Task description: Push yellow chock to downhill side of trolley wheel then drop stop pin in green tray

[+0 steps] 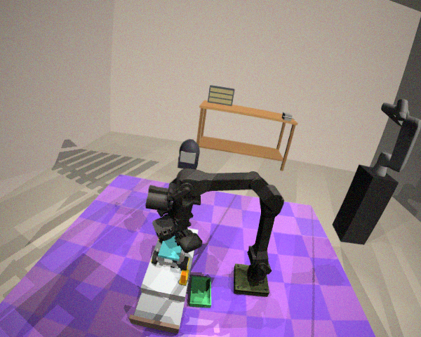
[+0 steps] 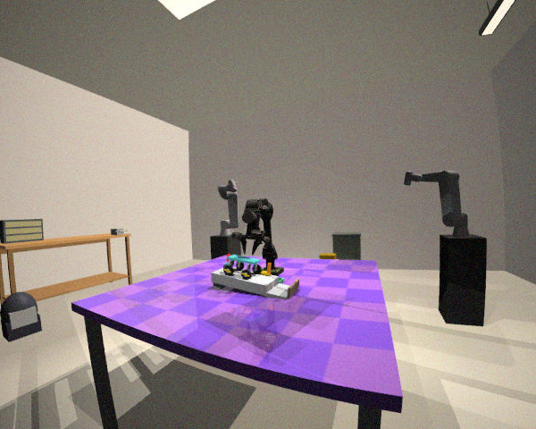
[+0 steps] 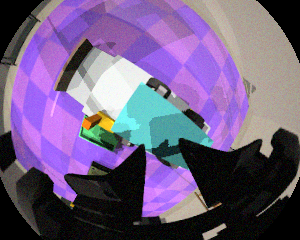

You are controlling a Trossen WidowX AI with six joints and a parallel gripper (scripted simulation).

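The trolley with a turquoise top (image 1: 170, 250) (image 2: 243, 259) (image 3: 160, 117) stands on the white ramp (image 1: 161, 279) (image 2: 221, 278) (image 3: 115, 85). The yellow chock with its orange handle (image 1: 183, 277) (image 2: 269, 267) (image 3: 92, 121) stands upright just downhill of the trolley's lower wheel on the tray side; whether it touches the wheel cannot be told. The stop pin's red head (image 2: 229, 255) shows at the uphill end; it is hidden in the other views. My gripper (image 1: 174, 238) (image 2: 249, 252) (image 3: 162, 144) is partly open and empty, above the trolley. The green tray (image 1: 201, 295) (image 2: 280, 280) (image 3: 97, 134) holds no visible pin.
The ramp's brown end board (image 1: 154, 324) (image 2: 294, 288) (image 3: 72, 65) stands at its downhill end. The arm's base plate (image 1: 250, 288) is to the right of the tray in the top view. The tray lies close beside the ramp, between it and the base.
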